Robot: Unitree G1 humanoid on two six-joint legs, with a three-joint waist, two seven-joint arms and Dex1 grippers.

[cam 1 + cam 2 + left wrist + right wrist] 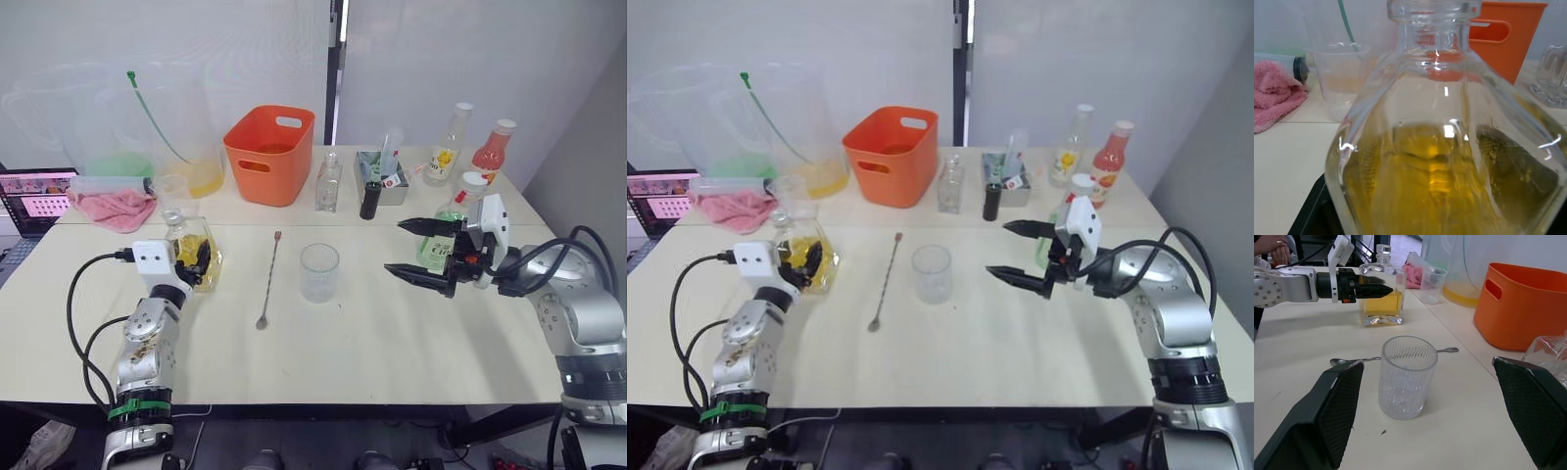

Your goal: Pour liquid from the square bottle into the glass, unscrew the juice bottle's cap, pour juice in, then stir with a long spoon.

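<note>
The square bottle with yellow liquid stands on the table at the left. My left gripper is closing on it, one finger at each flat side. The empty ribbed glass stands mid-table, with the long spoon lying just left of it. My right gripper hovers open to the right of the glass, pointing at it, fingers wide apart. Behind that gripper stands the green juice bottle, its white cap screwed on.
Along the back stand an orange basket, a small clear bottle, a grey tray with a black cylinder, a yellow-labelled bottle and a pink-red bottle. At the back left are a measuring cup, a pink cloth and large pitchers.
</note>
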